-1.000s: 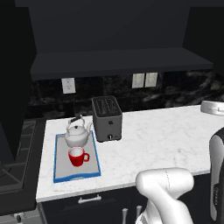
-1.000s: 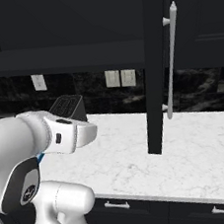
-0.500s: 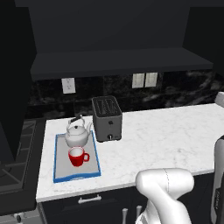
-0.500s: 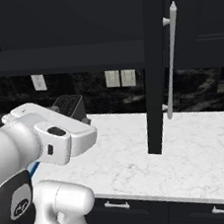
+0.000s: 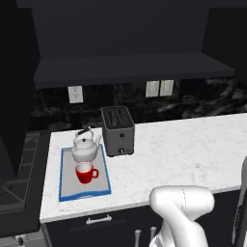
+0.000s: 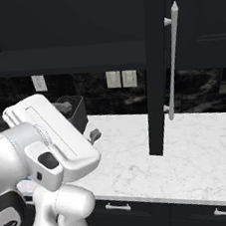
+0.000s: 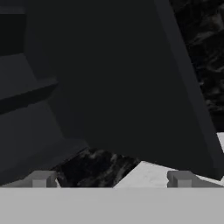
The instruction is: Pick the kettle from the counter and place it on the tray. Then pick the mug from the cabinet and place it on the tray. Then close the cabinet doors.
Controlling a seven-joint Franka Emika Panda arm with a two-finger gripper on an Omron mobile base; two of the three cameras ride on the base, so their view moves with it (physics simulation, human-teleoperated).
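No writing reads on kettle, mug, or toaster.

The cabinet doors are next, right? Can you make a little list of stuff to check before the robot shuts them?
1. Kettle on the tray: ok, it sits at the tray's far end.
2. Mug on the tray: ok, it stands just in front of the kettle.
3. Cabinet door shut: not ok, it swings out over the counter.
4. Claw free: ok, its fingertips stand apart with nothing between them.
5. Claw aimed at the door: ok, the hand view looks at the dark panel close up.
6. Claw touching the door: cannot tell.
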